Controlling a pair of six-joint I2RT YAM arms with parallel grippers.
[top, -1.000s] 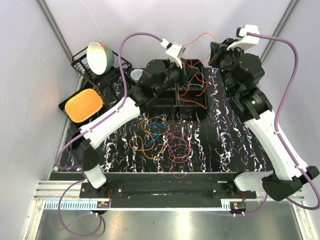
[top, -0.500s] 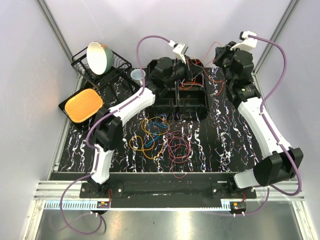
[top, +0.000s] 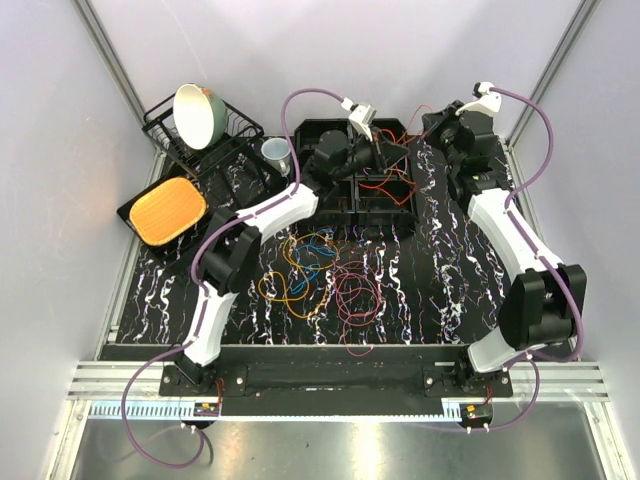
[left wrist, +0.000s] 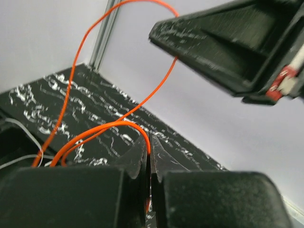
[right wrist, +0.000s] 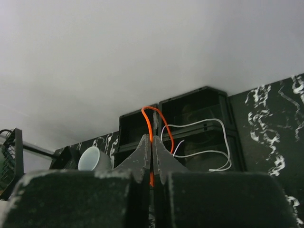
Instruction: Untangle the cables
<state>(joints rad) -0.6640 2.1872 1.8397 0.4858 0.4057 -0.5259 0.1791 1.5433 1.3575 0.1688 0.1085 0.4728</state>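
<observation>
The left claw (left wrist: 148,142) is closed, pinching an orange cable (left wrist: 114,123) between its fingertips above the black compartment tray (top: 318,208) at the far side of the table (top: 450,290). The right claw (right wrist: 152,142) is also closed on an orange strand, beside the tray's far right corner. Whether both hold the same strand cannot be told. The remaining cables (top: 320,275) lie mid-table as a loose tangle of orange, blue, yellow and maroon loops, well apart from both claws. Further strands lie in the tray compartments.
</observation>
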